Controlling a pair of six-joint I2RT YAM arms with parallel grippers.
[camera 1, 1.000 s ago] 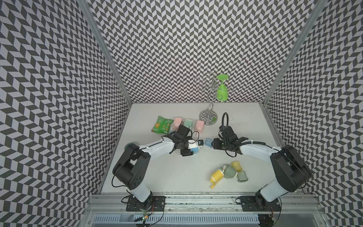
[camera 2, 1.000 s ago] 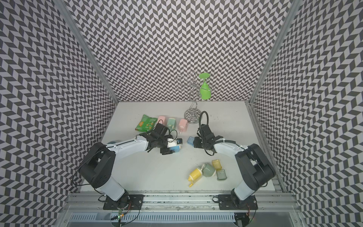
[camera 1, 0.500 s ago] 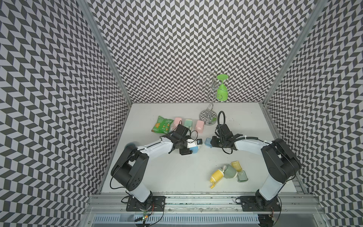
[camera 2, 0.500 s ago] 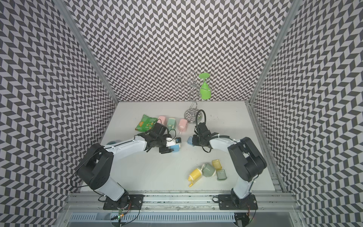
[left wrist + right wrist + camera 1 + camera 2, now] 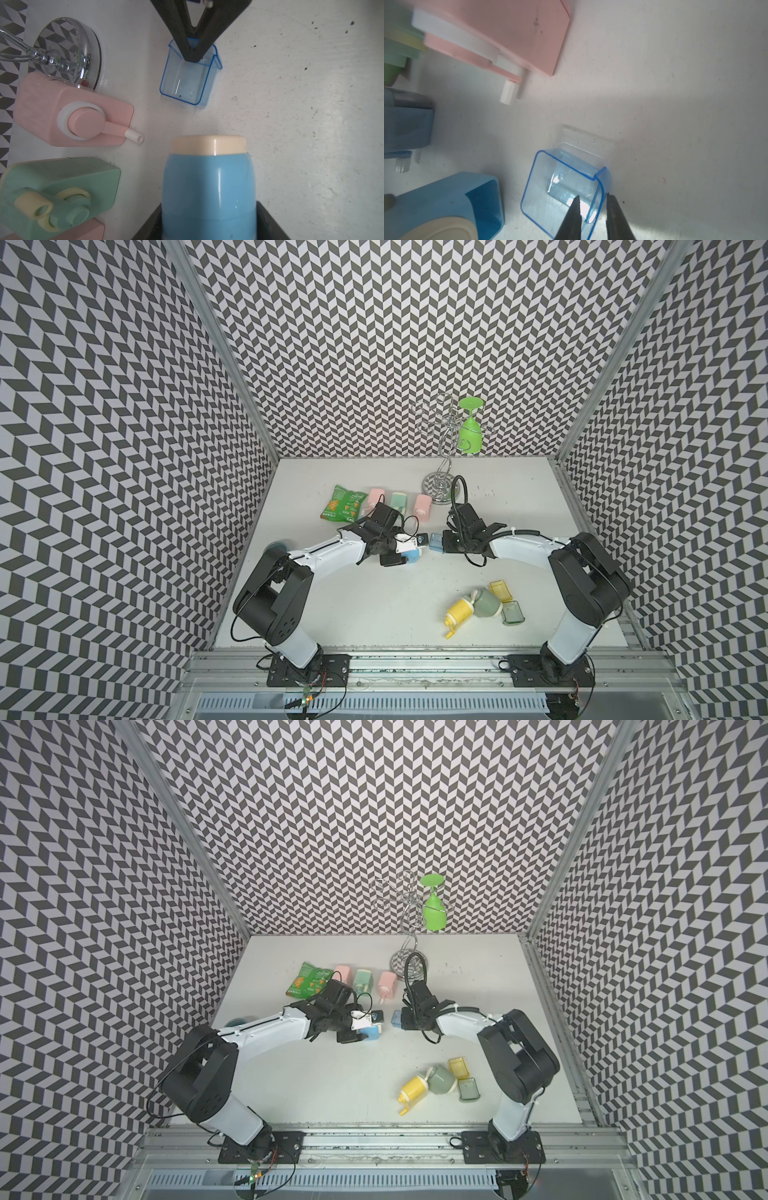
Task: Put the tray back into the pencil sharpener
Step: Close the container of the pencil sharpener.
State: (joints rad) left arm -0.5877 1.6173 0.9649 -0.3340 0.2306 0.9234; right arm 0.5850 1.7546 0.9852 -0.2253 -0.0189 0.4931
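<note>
Over the last second both pairs of fingers have narrowed: the left gripper (image 5: 399,551) now clamps the blue pencil sharpener (image 5: 410,557) mid-worktop (image 5: 374,614), and the right gripper (image 5: 592,199) pinches the blue tray (image 5: 562,187) by its end wall, 1 finger inside, 1 outside. The tray sits just beside the sharpener, apart, not yet inserted; aligning them looks next. Counted: 6 sharpeners, including 2 pink sharpeners (image 5: 377,494), 1 mint sharpener (image 5: 397,500), 1 yellow sharpener (image 5: 459,611) and 1 grey-green sharpener (image 5: 486,605); 3 loose trays, with the yellow tray (image 5: 500,590) and green tray (image 5: 513,612); 1 snack bag (image 5: 343,504); 1 rack (image 5: 444,472) holding 1 green glass (image 5: 469,435).
</note>
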